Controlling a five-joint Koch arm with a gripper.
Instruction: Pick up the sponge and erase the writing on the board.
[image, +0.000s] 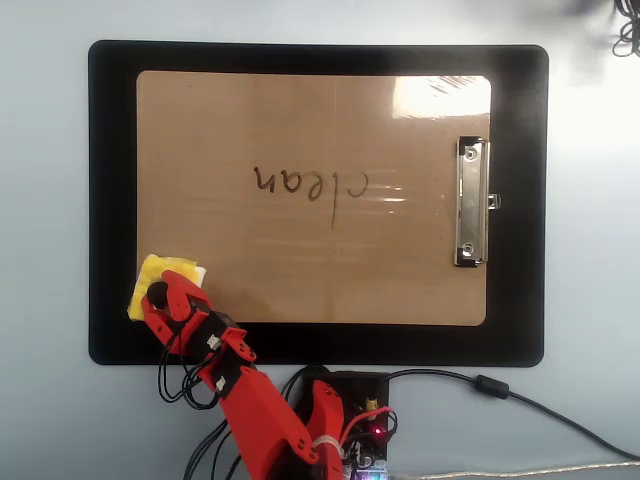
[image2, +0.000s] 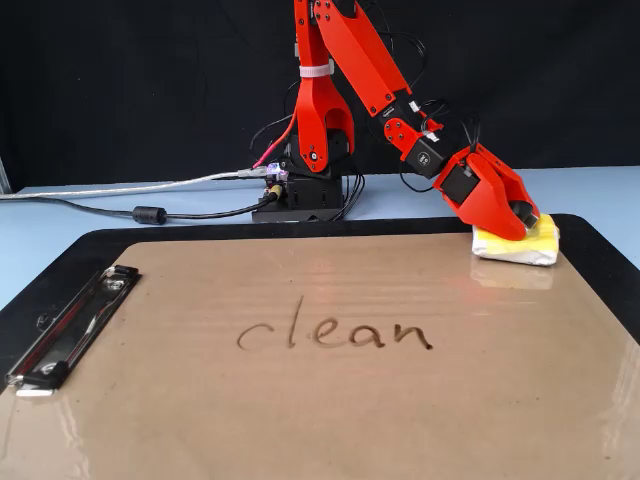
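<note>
The yellow sponge (image: 163, 271) (image2: 531, 243) lies on the near-left corner of the tan board (image: 300, 120) in the overhead view, at the far right of the board (image2: 300, 430) in the fixed view. My red gripper (image: 160, 296) (image2: 519, 217) is lowered onto the sponge. Its jaws are closed around the black knob, which still shows between them. The writing "clean" (image: 310, 183) (image2: 335, 333) sits whole in the middle of the board, well away from the sponge.
The board rests on a larger black mat (image: 110, 200) (image2: 600, 250). A silver clip (image: 471, 202) (image2: 70, 325) holds one short edge. The arm's base (image: 335, 420) (image2: 305, 195) and its cables (image2: 140, 212) lie just off the mat on the pale blue table.
</note>
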